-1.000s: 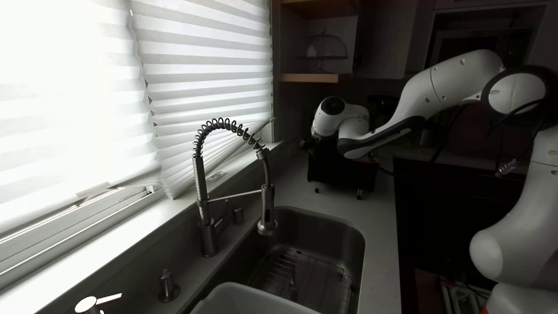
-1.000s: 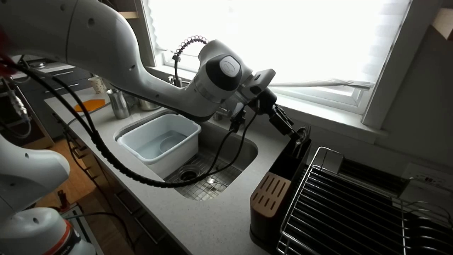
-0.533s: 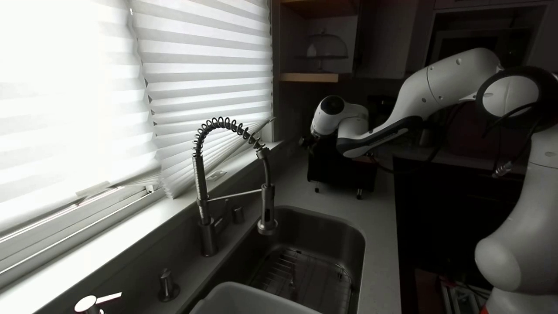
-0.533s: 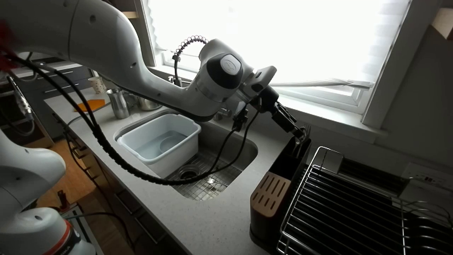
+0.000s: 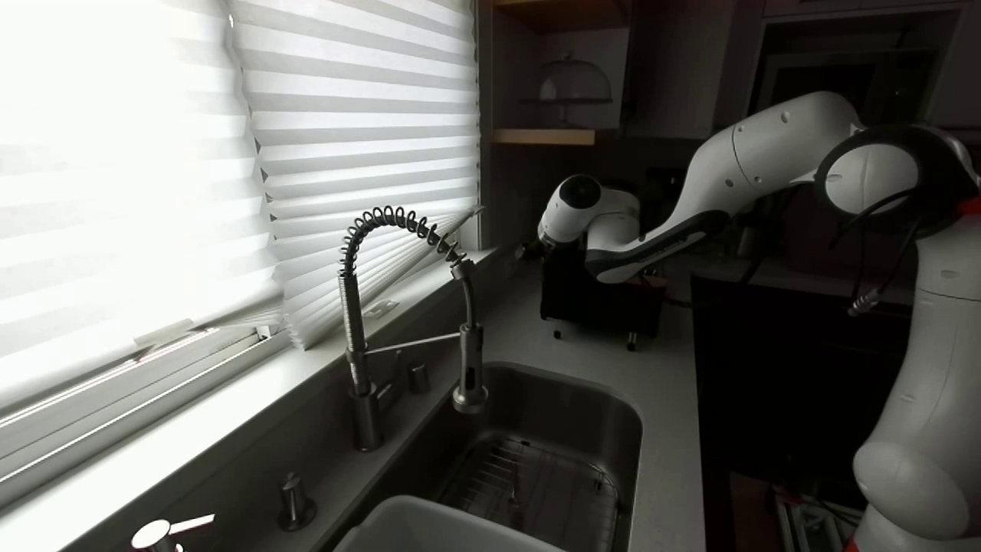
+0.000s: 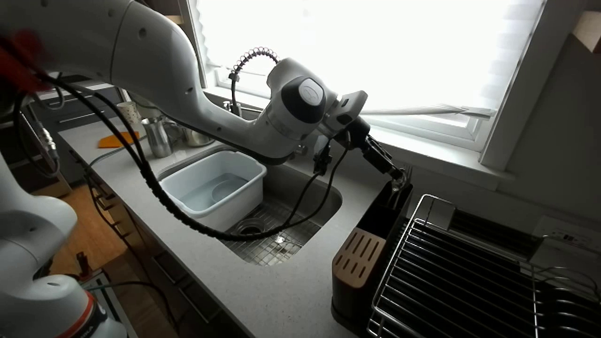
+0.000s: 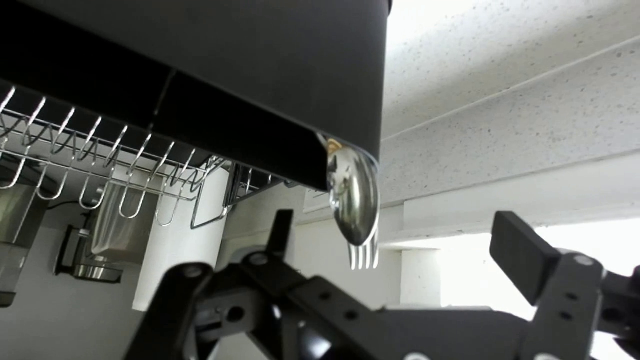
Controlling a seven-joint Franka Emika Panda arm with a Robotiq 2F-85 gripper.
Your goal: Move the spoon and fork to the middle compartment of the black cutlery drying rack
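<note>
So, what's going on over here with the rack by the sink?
The robot's hand is at the black cutlery drying rack, open and spread to either side of the spoon and fork in the wrist view, gripping neither. Both stand heads up at the rack's end opposite the slotted wooden top. The move to the middle compartment has not yet been made.

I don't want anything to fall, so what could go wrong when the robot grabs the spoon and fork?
The open gripper might catch the spoon but lose the fork, because they overlap in the wrist view. The spoon looks smooth and curved, so it could slip away. Also, both stick out at the end of the black rack, so the gripper might bump its edge.
</note>
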